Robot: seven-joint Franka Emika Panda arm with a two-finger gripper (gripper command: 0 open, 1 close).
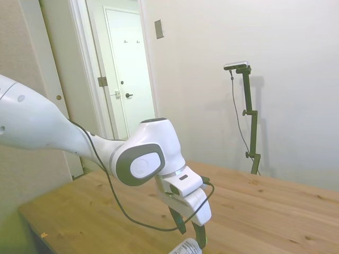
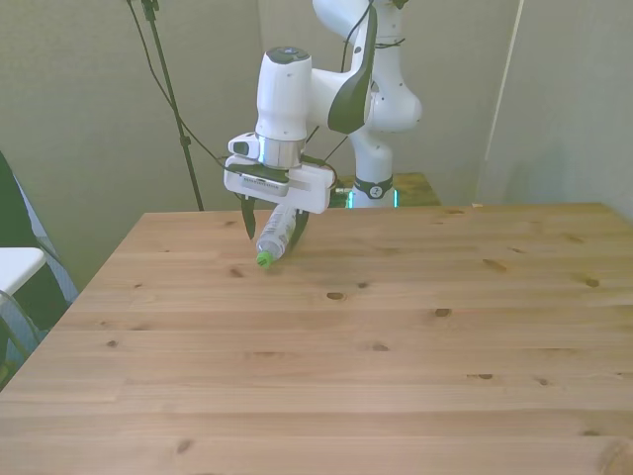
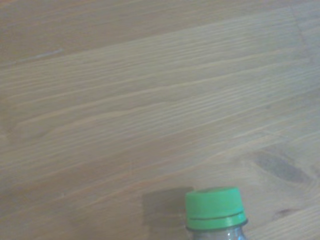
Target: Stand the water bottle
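I count 1 water bottle (image 2: 276,236) with 1 green cap (image 3: 215,207), lying at about 11 o'clock on the 1 wooden table (image 2: 396,376). I have 1 gripper (image 2: 270,220) with 2 fingers. In the side view, at 11 o'clock behind me, I see 1 door (image 1: 130,74).

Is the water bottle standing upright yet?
No. The water bottle is lying flat on the table, its green cap pointing toward the front camera, its body between the hand's fingers.
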